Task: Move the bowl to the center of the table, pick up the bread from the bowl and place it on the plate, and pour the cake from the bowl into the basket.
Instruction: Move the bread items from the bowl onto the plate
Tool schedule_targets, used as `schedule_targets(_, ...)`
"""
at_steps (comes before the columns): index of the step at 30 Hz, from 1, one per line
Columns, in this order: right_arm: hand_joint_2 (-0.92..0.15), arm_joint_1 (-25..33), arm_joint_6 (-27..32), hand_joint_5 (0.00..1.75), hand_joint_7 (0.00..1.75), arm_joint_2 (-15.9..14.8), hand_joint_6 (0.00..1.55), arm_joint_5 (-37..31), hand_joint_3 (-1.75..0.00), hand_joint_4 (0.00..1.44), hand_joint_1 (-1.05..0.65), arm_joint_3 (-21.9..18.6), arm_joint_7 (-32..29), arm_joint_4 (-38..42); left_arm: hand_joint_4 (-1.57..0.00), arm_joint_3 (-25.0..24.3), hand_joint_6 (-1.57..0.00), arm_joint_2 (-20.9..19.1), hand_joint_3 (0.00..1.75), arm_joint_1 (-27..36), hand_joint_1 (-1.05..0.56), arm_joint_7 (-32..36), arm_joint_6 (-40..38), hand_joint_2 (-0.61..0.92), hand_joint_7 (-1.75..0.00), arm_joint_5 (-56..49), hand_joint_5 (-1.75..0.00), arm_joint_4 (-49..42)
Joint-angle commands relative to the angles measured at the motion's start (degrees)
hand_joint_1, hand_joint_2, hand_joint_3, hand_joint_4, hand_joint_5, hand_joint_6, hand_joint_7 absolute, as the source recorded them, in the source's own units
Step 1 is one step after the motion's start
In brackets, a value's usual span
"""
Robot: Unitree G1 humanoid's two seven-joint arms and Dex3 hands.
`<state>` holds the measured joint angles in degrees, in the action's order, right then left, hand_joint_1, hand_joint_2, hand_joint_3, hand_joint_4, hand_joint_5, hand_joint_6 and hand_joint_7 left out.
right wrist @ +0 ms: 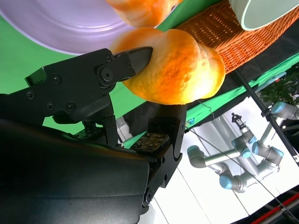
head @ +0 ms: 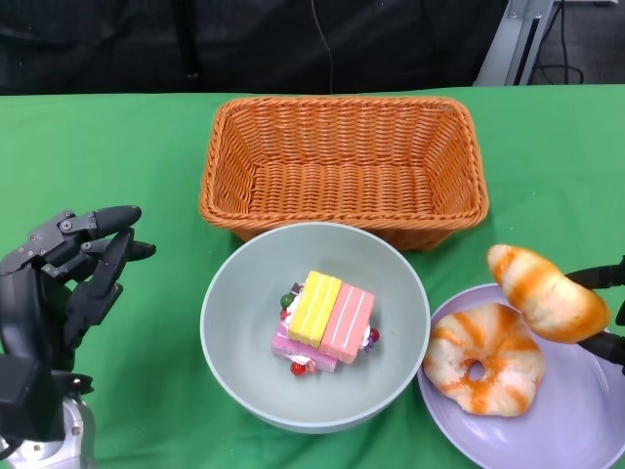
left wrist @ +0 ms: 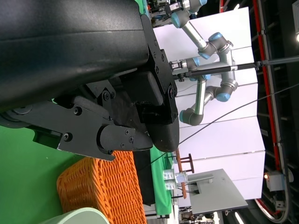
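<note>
A grey-green bowl (head: 244, 293) sits in the middle of the green table, with a yellow and pink cake (head: 327, 318) inside. To its right lies a lilac plate (head: 576, 420) carrying a ring-shaped bread (head: 483, 357). My right hand (head: 610, 313), mostly cut off at the right edge, holds an oblong orange bread roll (head: 547, 291) just above the plate; the right wrist view shows its fingers (right wrist: 117, 67) pinching that roll (right wrist: 177, 70). My left hand (head: 63, 283) hovers left of the bowl, fingers apart and empty.
A wicker basket (head: 342, 166) stands right behind the bowl, nothing inside it. Green cloth stretches bare to the left and at the far right. The table's back edge meets a dark backdrop.
</note>
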<state>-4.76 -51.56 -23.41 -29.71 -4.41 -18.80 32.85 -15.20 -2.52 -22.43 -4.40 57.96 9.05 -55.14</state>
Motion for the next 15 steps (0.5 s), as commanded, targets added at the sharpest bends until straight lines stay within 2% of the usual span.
schedule_targets(1, -0.9, -0.4, 0.14, 1.61, 0.86, -1.86, 0.86, 1.16, -0.04, 0.8, -0.17, 0.46, 0.44, -0.21, -0.97, -0.12, -1.1, -0.73, 0.27, 0.67, -0.21, -0.3, -0.14, 0.92, -0.38, 0.19, -0.79, 1.14)
schedule_targets(4, -0.89, 0.3, 2.77, 1.6, 0.84, -2.26, 0.86, 1.72, -0.03, 0.8, -0.17, 1.17, 2.6, -1.21, -0.98, -0.08, -1.1, -0.82, 0.27, 0.65, -0.21, -0.53, -0.01, 0.92, -0.37, 0.21, -0.79, 1.04)
schedule_targets(8, -0.89, 2.2, 8.82, 1.59, 0.61, -2.83, 0.95, 1.92, -0.01, 0.81, -0.13, 2.31, 7.44, -4.43, -0.97, -0.03, -1.1, -0.88, 0.27, 0.74, -0.21, -0.77, -0.27, 0.92, -0.37, 0.34, -0.79, 1.23)
schedule_targets(11, -0.89, 3.1, 11.81, 1.56, 0.53, -2.92, 0.99, 1.29, 0.0, 0.82, -0.12, 3.13, 8.62, -6.04, -0.97, -0.14, -1.11, -0.73, 0.26, 0.83, -0.21, -0.58, -0.6, 0.92, -0.37, 0.35, -0.79, 1.54)
schedule_targets(15, -0.89, 3.44, 14.27, 1.61, 0.43, -3.22, 1.02, 1.15, 0.0, 0.78, -0.11, 3.97, 9.13, -6.65, -0.98, -0.15, -1.11, -0.82, 0.25, 0.96, -0.21, -0.73, -0.6, 0.92, -0.37, 0.29, -0.79, 1.79)
